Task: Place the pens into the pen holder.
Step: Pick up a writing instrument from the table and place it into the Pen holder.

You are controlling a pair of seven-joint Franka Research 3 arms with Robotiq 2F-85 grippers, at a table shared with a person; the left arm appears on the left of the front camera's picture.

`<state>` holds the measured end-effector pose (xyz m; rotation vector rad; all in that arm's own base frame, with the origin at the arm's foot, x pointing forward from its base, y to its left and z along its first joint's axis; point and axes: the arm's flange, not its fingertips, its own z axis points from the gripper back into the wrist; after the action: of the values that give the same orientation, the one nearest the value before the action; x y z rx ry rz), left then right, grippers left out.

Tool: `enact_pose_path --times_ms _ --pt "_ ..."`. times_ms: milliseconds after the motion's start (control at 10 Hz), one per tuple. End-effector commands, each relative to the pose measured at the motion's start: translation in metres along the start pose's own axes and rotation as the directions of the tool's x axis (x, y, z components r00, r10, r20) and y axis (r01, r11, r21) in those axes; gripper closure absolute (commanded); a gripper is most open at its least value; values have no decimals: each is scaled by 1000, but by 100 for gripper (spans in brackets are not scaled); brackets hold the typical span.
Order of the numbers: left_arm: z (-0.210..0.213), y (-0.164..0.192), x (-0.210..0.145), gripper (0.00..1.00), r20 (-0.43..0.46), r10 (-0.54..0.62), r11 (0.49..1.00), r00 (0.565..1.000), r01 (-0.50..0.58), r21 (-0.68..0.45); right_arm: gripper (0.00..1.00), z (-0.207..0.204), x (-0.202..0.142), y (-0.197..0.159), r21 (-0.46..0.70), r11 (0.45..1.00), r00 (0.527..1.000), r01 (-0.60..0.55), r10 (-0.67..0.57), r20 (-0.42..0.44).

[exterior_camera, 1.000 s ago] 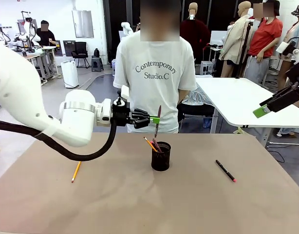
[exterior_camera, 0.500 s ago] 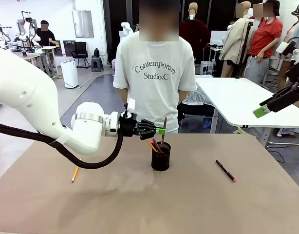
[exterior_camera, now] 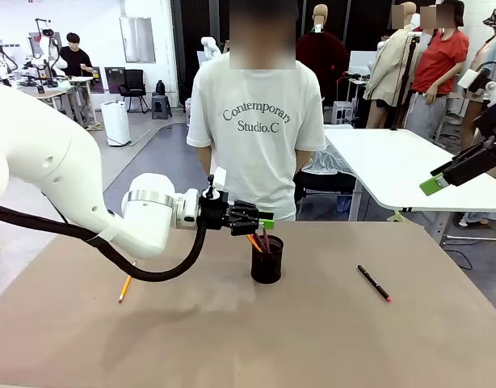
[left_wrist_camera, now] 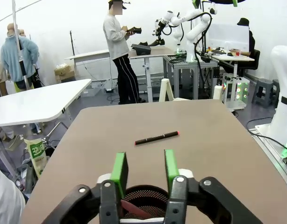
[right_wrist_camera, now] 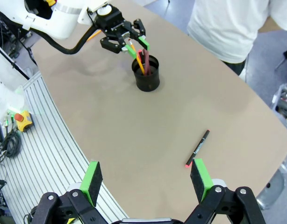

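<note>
The black mesh pen holder (exterior_camera: 266, 263) stands mid-table with a reddish-brown pen (exterior_camera: 264, 240) and an orange one (exterior_camera: 252, 242) leaning in it. My left gripper (exterior_camera: 267, 220) hovers just above its rim, open, nothing between its green pads (left_wrist_camera: 119, 169); the holder (left_wrist_camera: 142, 199) lies right below, the reddish-brown pen (left_wrist_camera: 134, 210) inside. A black pen with a pink tip (exterior_camera: 374, 283) lies on the table to the right. A yellow pencil (exterior_camera: 126, 284) lies far left. My right gripper (right_wrist_camera: 146, 182) is open high over the table, at its right side.
A person in a white T-shirt (exterior_camera: 256, 121) stands at the table's far edge, just behind the holder. The brown table (exterior_camera: 313, 339) has free room at the front and between the holder and the black pen.
My left gripper came down over the holder with the reddish-brown pen, then opened its jaws. The pen now rests in the holder. The right arm has not moved.
</note>
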<state>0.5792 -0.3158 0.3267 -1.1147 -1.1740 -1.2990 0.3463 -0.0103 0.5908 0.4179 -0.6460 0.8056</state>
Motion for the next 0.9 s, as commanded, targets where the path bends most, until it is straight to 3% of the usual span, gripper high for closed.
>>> enact_pose_path --times_ms 0,400,800 --pt "2 2 5 0 -1 7 1000 1000 -7 2 0 0 2 -1 17 1000 1000 -7 7 24" --pt "11 -8 22 0 -75 7 999 997 -5 35 0 0 2 -1 17 1000 1000 -7 7 24" --pt "6 0 14 0 -38 -11 999 999 12 34 0 0 2 -1 17 1000 1000 -7 7 24"
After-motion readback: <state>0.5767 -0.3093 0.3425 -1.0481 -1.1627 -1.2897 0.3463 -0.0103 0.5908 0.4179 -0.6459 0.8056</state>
